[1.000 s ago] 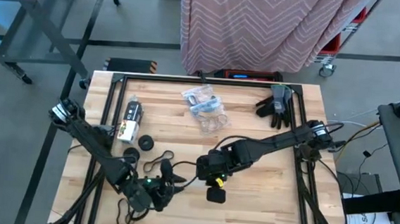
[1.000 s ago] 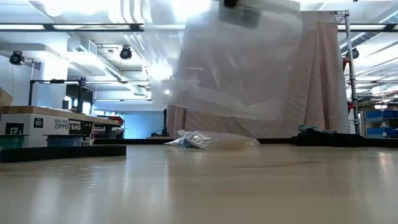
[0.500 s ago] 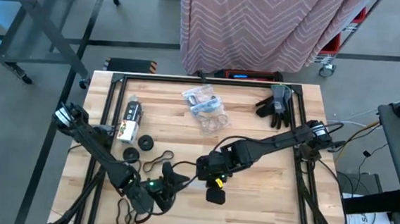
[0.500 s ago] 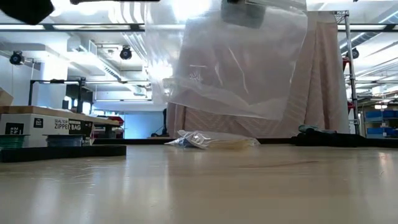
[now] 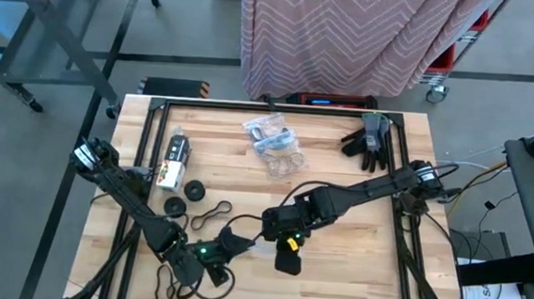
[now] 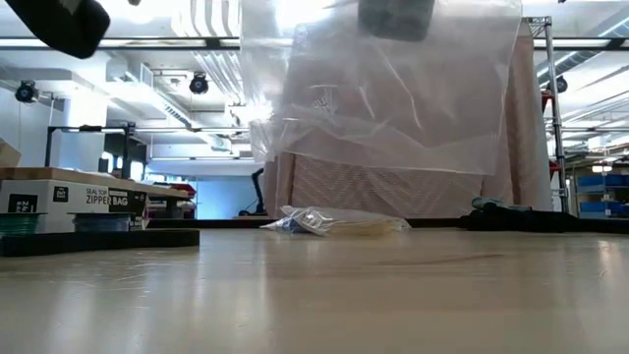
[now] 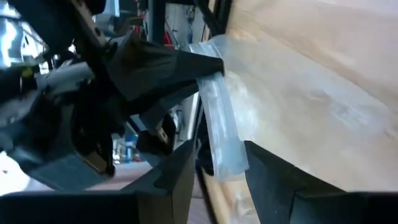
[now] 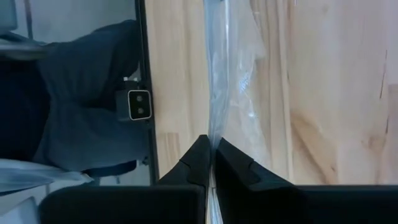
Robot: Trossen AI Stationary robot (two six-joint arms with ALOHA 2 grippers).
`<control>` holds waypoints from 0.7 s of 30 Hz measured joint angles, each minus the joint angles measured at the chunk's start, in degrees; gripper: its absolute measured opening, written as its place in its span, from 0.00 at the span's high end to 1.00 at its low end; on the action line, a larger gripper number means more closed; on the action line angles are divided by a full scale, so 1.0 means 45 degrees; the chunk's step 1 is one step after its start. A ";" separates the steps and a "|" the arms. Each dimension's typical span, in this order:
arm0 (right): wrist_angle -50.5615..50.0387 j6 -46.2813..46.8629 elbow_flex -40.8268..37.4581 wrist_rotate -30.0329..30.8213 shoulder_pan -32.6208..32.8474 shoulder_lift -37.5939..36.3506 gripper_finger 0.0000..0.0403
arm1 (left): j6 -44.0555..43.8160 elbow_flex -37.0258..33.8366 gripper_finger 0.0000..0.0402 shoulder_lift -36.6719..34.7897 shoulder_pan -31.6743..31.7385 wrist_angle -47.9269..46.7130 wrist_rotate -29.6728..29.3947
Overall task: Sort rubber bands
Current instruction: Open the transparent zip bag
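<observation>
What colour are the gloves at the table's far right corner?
Dark grey to black gloves, seen best in the high view.

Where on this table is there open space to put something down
Bare wood lies along the table's near right, past the right end effector, and below the gloves. The left-centre is crowded: box of zipper bags, black rubber bands, bagged bands.

Pale, streaked wood grain across the table [image 5: 353,269], framed in black. Clear, crinkled plastic for the hanging bag [image 6: 393,108], black rubber bands [image 5: 208,213] on the boards, dark grey gloves [image 5: 369,143] at the far corner. Pink-and-white chevron stripes on the cloth [image 5: 350,33] beyond, grey floor [image 5: 50,153] around.
</observation>
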 joint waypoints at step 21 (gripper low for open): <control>0.0339 0.0598 0.0183 -0.0666 0.0005 0.0005 0.99 | 0.4570 0.0005 0.72 -0.0005 0.0209 0.0024 0.1902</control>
